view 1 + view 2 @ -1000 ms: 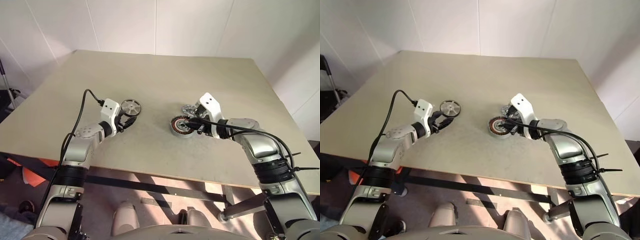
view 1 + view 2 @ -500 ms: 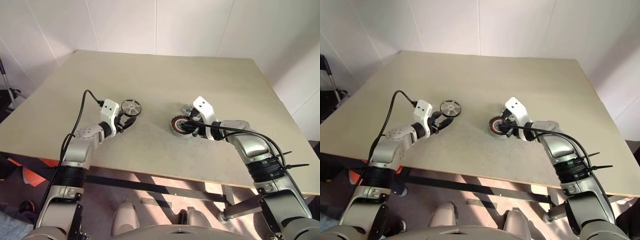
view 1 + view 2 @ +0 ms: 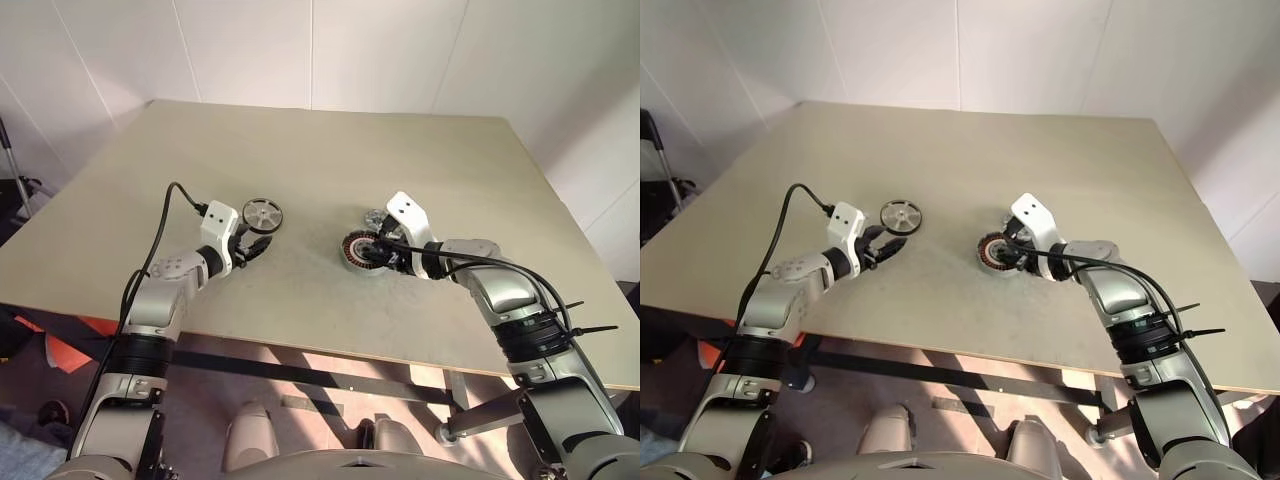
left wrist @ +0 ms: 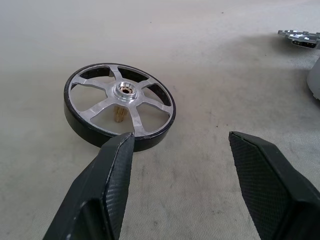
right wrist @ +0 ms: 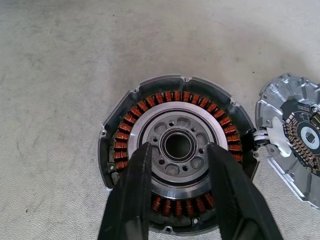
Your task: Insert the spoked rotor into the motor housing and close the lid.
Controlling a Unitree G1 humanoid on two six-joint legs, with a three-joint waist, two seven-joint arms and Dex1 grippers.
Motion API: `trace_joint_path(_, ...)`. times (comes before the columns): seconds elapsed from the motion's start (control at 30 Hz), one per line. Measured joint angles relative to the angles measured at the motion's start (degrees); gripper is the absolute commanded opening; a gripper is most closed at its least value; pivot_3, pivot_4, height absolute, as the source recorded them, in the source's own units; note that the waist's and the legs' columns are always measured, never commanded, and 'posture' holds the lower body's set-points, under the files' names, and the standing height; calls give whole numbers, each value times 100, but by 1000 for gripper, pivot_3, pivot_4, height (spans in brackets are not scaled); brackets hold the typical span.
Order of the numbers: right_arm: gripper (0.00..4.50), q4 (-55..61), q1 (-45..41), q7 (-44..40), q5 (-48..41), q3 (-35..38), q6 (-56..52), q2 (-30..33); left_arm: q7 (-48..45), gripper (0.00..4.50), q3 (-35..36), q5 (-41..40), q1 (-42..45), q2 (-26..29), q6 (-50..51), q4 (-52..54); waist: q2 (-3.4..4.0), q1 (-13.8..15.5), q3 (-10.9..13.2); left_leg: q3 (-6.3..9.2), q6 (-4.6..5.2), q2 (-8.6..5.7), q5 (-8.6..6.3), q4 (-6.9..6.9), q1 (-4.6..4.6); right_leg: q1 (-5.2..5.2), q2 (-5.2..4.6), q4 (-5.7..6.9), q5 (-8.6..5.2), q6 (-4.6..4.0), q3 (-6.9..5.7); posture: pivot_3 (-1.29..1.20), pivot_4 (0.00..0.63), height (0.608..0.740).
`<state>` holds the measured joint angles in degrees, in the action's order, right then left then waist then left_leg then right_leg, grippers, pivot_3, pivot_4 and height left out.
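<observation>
No text, label, brand, number or sign can be read on anything pictured. The face of the spoked rotor (image 4: 120,105) is seen to be plain metal, without lettering. No marking is made out on the motor housing (image 5: 177,150) or its ring of windings. On the lid (image 5: 295,137), a small dark square with a pale mark is seen at the centre of its inner side, but nothing on it can be read. The table (image 3: 330,150) is seen to be unmarked.
</observation>
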<state>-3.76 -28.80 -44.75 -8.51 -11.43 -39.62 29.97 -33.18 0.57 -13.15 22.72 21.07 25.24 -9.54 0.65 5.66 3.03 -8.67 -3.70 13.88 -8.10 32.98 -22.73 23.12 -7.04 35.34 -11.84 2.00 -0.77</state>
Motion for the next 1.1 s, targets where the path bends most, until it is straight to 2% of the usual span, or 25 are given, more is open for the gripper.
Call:
trace_joint_path(0.47, 2678, 364, -16, -7, -126, 202, 19, -1, 86, 3202, 29, 2, 1, -48, 4, -8, 0, 1, 0, 0, 0, 0, 0, 0, -1, 0, 0, 0, 0, 0, 0, 0, 0, 740)
trace_joint_path(0.67, 2678, 633, -184, 23, -372, 566, 68, -37, 1023, 3202, 987, -370, 482, -372, 293, -535, -2, 0, -1, 0, -3, 0, 2, 2, 3, -1, 1, 5, 0, 0, 2, 0, 0, 740)
trace_joint_path(1.1, 2678, 939, -142, 155, -578, 635, -103, -65, 1357, 3202, 1354, -848, 729, -860, 658, -1036, -2, 20, -1, 1, -3, -2, 2, 2, -2, -2, 0, -1, 1, 0, 0, 0, 0, 740)
